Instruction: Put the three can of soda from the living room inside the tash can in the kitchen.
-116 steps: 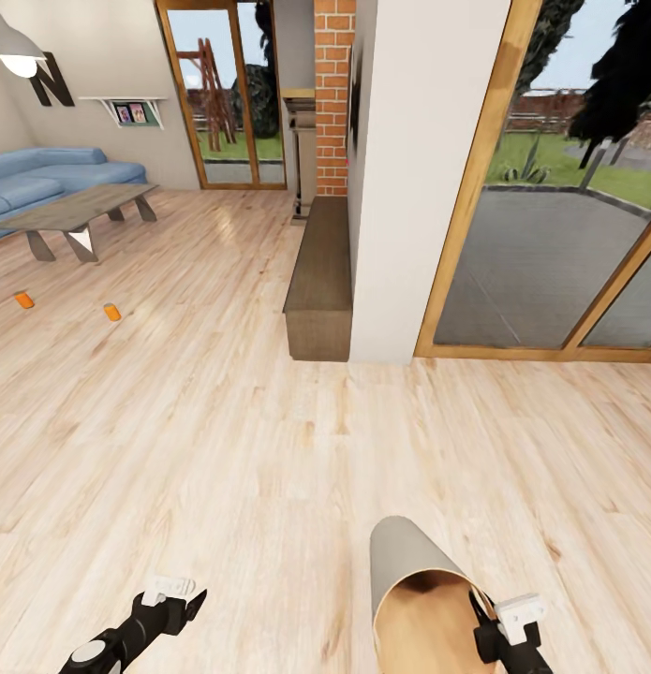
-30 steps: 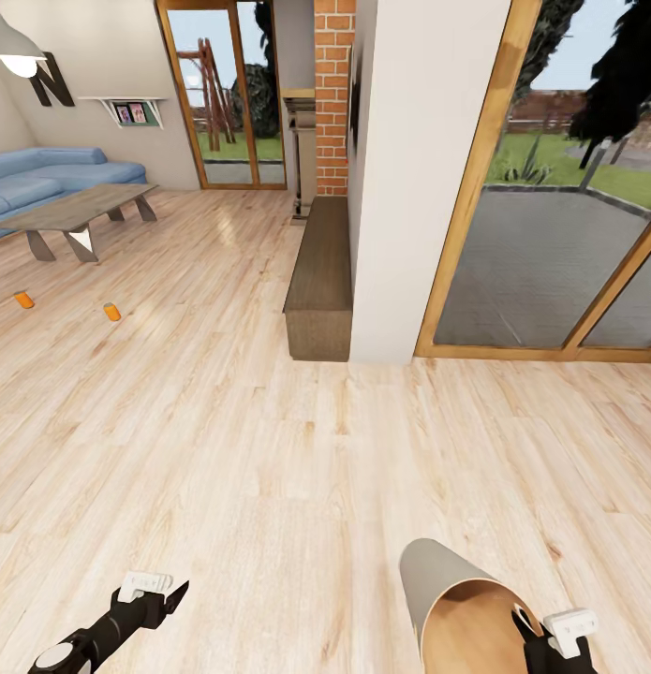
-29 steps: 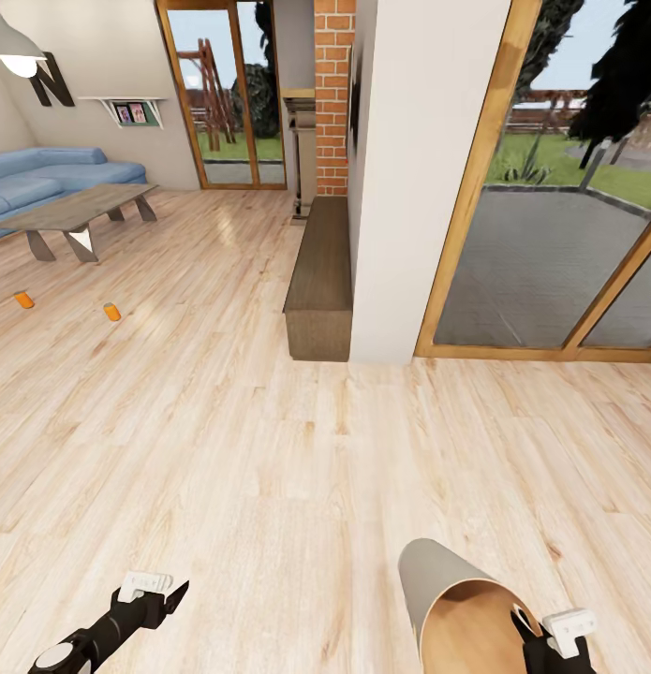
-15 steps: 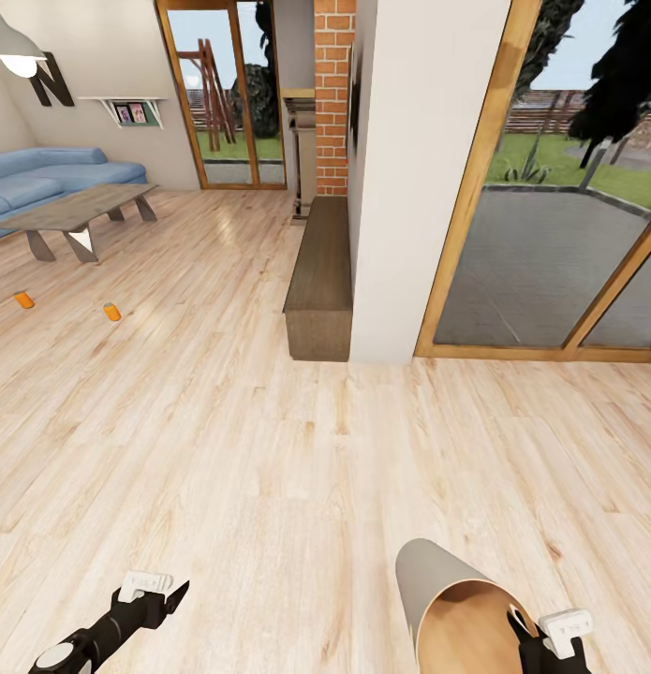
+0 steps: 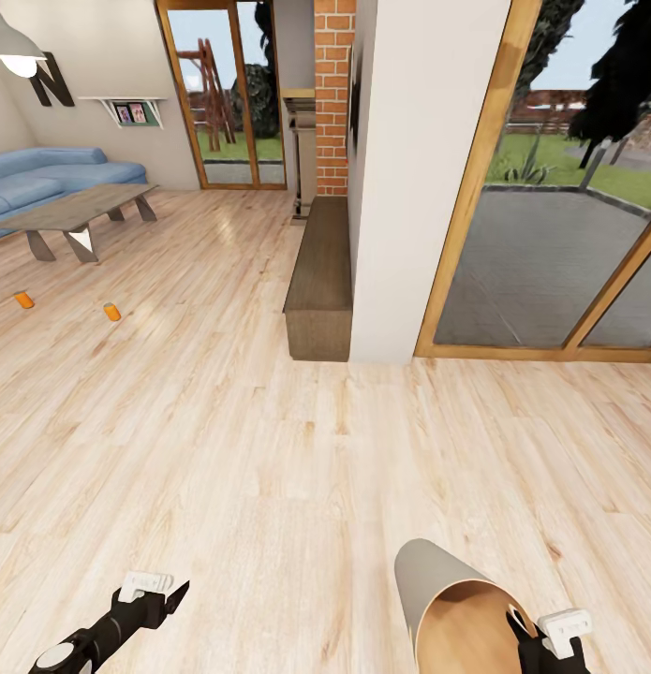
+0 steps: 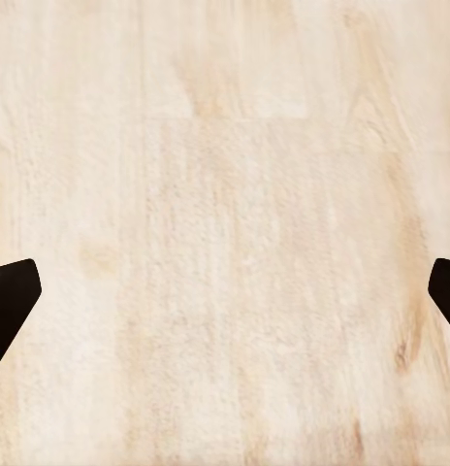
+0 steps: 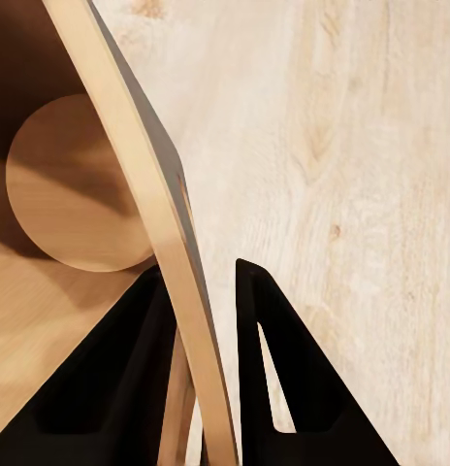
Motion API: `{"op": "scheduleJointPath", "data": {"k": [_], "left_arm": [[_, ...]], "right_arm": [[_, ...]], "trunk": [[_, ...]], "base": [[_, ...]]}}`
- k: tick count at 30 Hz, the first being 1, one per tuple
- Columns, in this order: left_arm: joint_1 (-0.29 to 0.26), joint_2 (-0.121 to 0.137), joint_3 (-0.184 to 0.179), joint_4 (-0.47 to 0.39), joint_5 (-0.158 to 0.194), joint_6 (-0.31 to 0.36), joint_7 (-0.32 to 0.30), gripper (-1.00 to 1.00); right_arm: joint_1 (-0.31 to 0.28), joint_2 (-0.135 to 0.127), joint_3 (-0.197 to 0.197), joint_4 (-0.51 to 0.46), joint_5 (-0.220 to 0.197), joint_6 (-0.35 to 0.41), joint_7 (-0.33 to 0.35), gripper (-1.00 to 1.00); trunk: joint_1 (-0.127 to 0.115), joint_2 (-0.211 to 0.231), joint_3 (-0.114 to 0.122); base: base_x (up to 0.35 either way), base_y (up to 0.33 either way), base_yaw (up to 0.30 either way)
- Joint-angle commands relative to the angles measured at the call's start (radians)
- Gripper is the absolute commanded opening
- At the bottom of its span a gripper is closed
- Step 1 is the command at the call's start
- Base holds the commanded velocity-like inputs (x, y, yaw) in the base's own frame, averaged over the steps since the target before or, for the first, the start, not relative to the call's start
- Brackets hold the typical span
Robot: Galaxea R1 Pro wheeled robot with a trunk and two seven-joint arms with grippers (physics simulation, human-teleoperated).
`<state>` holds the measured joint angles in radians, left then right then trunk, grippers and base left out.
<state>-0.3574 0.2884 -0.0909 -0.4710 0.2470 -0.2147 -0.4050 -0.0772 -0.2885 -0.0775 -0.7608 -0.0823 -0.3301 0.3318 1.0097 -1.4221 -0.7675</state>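
The right end effector [image 7: 201, 388] is clenched on the rim of the trash can [image 5: 456, 608], one finger inside the brown wall and one outside. The bin hangs tilted, its mouth towards the robot and its grey base pointing forward over the wood floor [image 5: 269, 449]. The left end effector [image 5: 156, 590] hangs released and empty, its fingers spread wide above bare boards.

Two orange soda cans lie on the floor far ahead and to the left: one [image 5: 111, 311] nearer, the other [image 5: 23, 300] further left, both in front of the coffee table [image 5: 72, 211] and blue sofa [image 5: 44, 178]. They sit well apart from both arms, on the free left arm's side, so the base likely has to close that gap first.
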Motion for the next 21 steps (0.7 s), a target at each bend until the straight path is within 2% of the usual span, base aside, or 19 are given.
{"op": "scheduleJointPath", "data": {"k": [1,10,21], "left_arm": [[0.0,0.0,0.0,0.0,0.0,0.0,0.0,1.0],[0.0,-0.001,0.0,0.0,0.0,0.0,0.0,1.0],[0.0,-0.001,0.0,0.0,0.0,0.0,0.0,1.0]], "right_arm": [[0.0,0.0,-0.001,-0.001,-0.005,0.0,0.01,-1.0],[0.0,0.0,0.001,-0.001,-0.005,0.0,0.011,-1.0],[0.0,0.0,0.002,-0.002,-0.004,0.0,0.012,-1.0]], "trunk": [[0.0,0.0,0.0],[0.0,0.0,0.001],[0.0,0.0,0.006]], "base": [[0.0,0.0,0.0],[0.0,0.0,0.02],[0.0,0.0,0.194]]}}
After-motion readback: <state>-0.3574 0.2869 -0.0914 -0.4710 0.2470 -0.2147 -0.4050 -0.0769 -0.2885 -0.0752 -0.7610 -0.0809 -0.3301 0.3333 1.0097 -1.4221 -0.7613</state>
